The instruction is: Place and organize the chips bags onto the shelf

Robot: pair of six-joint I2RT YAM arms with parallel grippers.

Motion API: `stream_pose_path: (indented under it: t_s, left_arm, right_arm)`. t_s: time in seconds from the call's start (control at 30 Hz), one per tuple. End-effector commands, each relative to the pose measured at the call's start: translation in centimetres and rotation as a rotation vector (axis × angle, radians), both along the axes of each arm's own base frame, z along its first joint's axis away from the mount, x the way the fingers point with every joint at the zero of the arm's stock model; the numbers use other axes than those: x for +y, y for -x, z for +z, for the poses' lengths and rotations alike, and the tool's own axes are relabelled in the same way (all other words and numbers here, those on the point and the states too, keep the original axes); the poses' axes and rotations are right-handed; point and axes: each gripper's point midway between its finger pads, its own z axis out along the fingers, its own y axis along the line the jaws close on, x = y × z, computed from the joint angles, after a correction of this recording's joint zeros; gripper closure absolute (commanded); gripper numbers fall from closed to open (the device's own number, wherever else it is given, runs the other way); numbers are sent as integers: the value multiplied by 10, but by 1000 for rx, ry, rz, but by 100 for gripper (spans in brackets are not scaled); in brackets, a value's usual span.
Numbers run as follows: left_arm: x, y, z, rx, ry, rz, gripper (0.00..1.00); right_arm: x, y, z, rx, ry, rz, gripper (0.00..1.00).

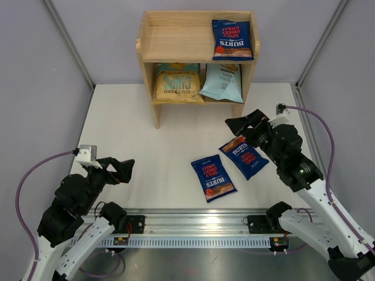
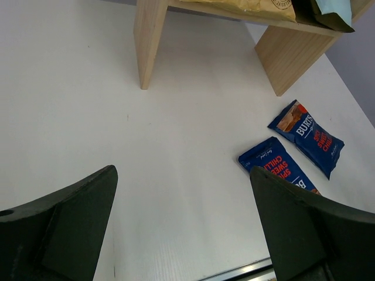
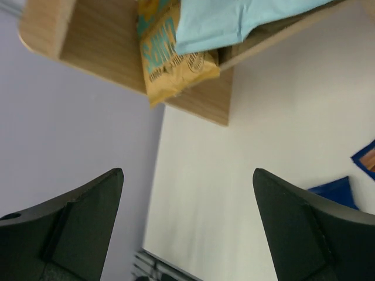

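From above, the shelf (image 1: 148, 64) stands at 12 o'clock on the white surface (image 1: 135, 140). One dark blue bag (image 1: 232, 40) lies on the top level, at its right end. On the lower level the tan bag (image 1: 177, 82) sits on the left. The pale blue bag (image 1: 223, 82) sits just beside it on the right.

Two more blue bags lie flat on the surface near 5 o'clock. The near blue bag (image 1: 213, 177) and the far blue bag (image 1: 244, 156) are close together. The left arm (image 1: 76, 196) is at 8 o'clock. The left jaws are apart and hold nothing. The right arm (image 1: 287, 155) is at 4 o'clock. The right jaws are near the far blue bag.

From the left wrist, both black fingers (image 2: 64, 228) are wide apart over the bare surface (image 2: 176, 146). The shelf (image 2: 149, 41) is at 12 o'clock. The far blue bag (image 2: 307, 136) and the near blue bag (image 2: 275, 164) lie at 3 o'clock. One finger hides part of the near one.

From the right wrist, the fingers (image 3: 316, 234) are wide apart with nothing between them. The shelf (image 3: 117, 52) is at 11 o'clock. The tan bag (image 3: 173, 64) and the pale blue bag (image 3: 234, 20) stick out over its edge. A corner of a blue bag (image 3: 337, 193) shows at 3 o'clock.
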Motion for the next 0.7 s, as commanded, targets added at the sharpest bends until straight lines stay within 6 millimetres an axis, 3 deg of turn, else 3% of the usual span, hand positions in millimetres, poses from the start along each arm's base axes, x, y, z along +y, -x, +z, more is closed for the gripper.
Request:
stream_pose_path:
  t_s: [0.0,0.1,0.17,0.43,0.57,0.67]
  left_arm:
    - [3,-2,14,-63,46,25,1]
    - [4,-2,14,-63,47,29,1]
    - [3,-3,12,-56,45,32,1]
    - [4,-3,12,-57,51,36,1]
    - [3,-3,13,-62,55,31,1]
    - [2,-3,12,-61,52,23,1]
  right_arm:
    - [17,10,-53,-17,282,210,1]
    - [20,16,-82,-63,365,285,1]
    - [32,26,-90,-91,369,385,1]
    - [37,38,-171,198,573,608,8]
    - [29,33,-193,263,618,576,10]
    - [25,27,-224,330,668,566,9]
